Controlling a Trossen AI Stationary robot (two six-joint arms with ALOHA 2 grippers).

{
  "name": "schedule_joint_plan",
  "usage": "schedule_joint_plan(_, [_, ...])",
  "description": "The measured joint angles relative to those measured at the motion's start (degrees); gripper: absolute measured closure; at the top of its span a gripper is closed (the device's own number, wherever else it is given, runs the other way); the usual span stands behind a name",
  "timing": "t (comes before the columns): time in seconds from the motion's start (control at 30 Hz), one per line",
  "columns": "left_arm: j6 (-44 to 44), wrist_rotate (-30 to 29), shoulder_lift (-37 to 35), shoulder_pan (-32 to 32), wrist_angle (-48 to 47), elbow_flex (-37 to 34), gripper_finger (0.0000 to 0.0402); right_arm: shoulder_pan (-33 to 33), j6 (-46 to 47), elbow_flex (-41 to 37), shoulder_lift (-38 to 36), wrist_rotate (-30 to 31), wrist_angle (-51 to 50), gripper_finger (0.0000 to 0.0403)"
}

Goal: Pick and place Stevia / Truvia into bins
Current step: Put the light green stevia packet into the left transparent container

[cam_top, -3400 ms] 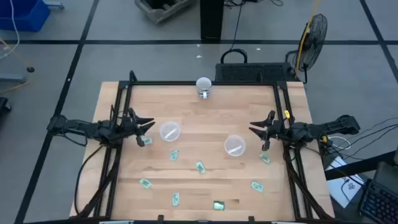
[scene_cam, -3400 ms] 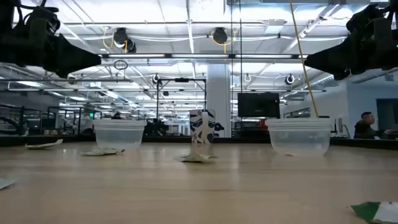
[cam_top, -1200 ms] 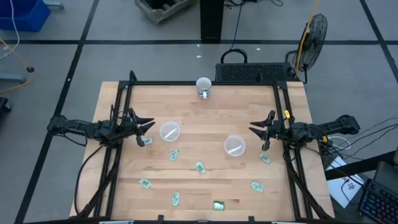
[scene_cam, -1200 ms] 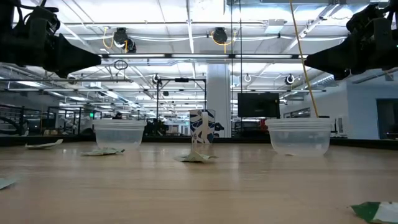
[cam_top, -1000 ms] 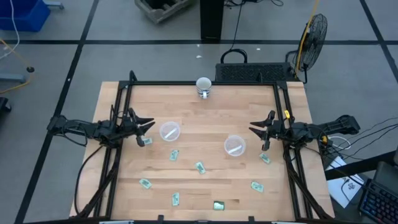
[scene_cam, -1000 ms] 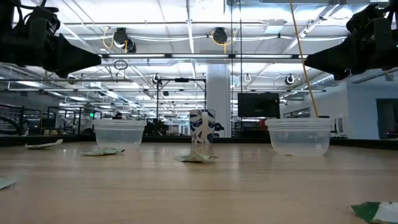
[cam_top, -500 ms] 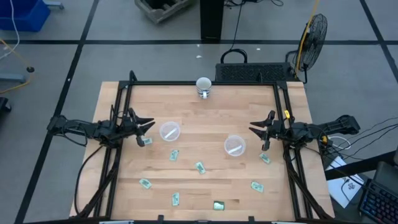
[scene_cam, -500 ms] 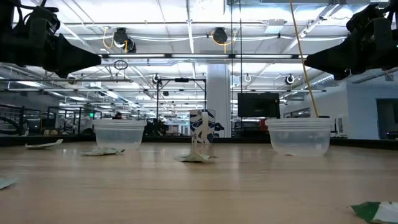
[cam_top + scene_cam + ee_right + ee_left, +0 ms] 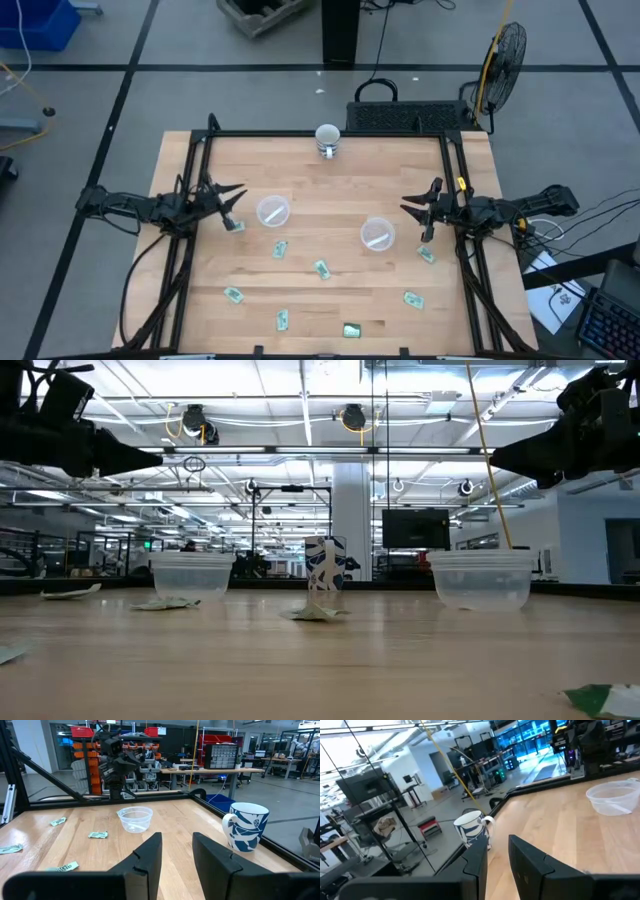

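Several green-and-white sachets lie flat on the wooden table: one (image 9: 232,226) below my left gripper, one (image 9: 427,255) near my right gripper, others (image 9: 321,269) toward the near edge. Two clear cups stand upright, the left cup (image 9: 272,211) and the right cup (image 9: 377,234), which the low view also shows as the left cup (image 9: 192,575) and the right cup (image 9: 480,578). My left gripper (image 9: 237,198) hovers open at the left side, beside the left cup. My right gripper (image 9: 412,215) hovers open at the right side, beside the right cup. Neither holds anything.
A white mug with a blue pattern (image 9: 327,139) stands at the middle of the far edge. A black frame (image 9: 330,133) borders the table's far, left and right sides. Bare wood lies between the two cups. The room behind shows shelves and screens.
My left gripper has turned slightly about its wrist, so its fingers sit at a different angle in the high view and the arm's outline has shifted in the low view. The right arm, the cups and the sachets have stayed where they were.
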Motion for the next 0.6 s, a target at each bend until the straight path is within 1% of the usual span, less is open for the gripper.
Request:
schedule_joint_plan(0.1, [-0.7, -0.02, 0.0, -0.01, -0.05, 0.0, 0.0316, -0.01, 0.02, -0.02, -0.01, -0.01, 0.0, 0.0298])
schedule_joint_plan(0.3, [-5.86, -0.02, 0.0, -0.02, 0.0, 0.0, 0.0316, 0.0, 0.0, 0.0, -0.01, 0.01, 0.01, 0.0298])
schedule_joint_plan(0.47, [-17.5, 0.22, 0.0, -0.02, 1.4, 0.0, 0.0316, -0.01, 3.24, 0.0, -0.01, -0.01, 0.44, 0.0298])
schedule_joint_plan(0.6, [-23.2, 1.19, -0.02, -0.09, 5.27, 0.0, 0.0316, -0.01, 6.41, -0.02, 0.0, -0.01, 3.43, 0.0298])
